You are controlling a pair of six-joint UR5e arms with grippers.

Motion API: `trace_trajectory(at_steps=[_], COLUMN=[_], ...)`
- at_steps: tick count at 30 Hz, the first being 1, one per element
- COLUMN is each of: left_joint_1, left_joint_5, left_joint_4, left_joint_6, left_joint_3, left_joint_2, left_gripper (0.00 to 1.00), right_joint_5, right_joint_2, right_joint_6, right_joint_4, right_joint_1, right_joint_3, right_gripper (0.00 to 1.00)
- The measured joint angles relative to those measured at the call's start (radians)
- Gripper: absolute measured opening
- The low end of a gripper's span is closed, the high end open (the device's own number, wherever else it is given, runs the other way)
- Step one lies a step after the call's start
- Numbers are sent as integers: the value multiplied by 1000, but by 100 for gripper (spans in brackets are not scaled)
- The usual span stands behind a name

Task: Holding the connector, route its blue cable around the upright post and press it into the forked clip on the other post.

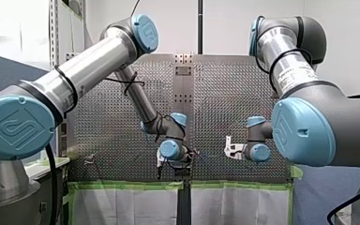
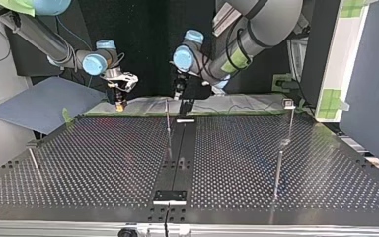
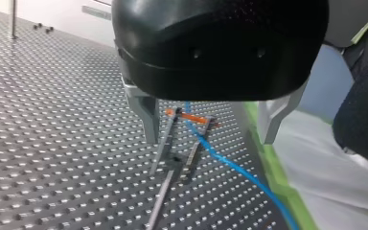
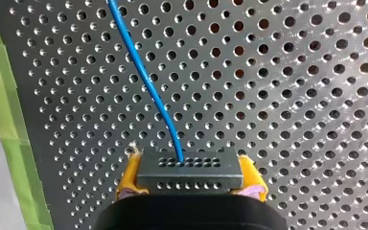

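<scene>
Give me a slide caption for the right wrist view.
My right end effector, yellow-padded, grips the connector whose blue cable runs over the perforated table.

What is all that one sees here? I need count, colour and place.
Connector: one, dark grey, gripped at cable's end.
Cable: one, blue, from connector across table.
Plain posts: two, metal, top view's middle and left.
Posts with top pieces: two, metal, top view's right.
Table: one, grey, perforated.
Tape: green, along table's edge.
Left arm: one, silver and blue; jaws open above cable.
Right arm: one, silver and blue; jaws shut on connector.
</scene>
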Motion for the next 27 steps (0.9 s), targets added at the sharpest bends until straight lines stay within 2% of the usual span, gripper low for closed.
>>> trace_trajectory(at_steps=[7, 17, 27], left_joint_1=[-9, -32, -44], left_joint_5=[-53, -95, -108], left_joint_4=[64, 124, 164], left_joint_6=[4, 0, -12], left_joint_3=[-66, -141, -234], left_joint_2=[63, 138, 231], left_gripper=[100, 100, 100], right_joint_5=[0, 0, 0], right_joint_2=[0, 0, 0], right_joint_6=[1, 1, 9], right_joint_4=[0, -2, 5], right_joint_1=[0, 1, 7], right_joint_3=[0, 0, 0], right_gripper=[0, 0, 0])
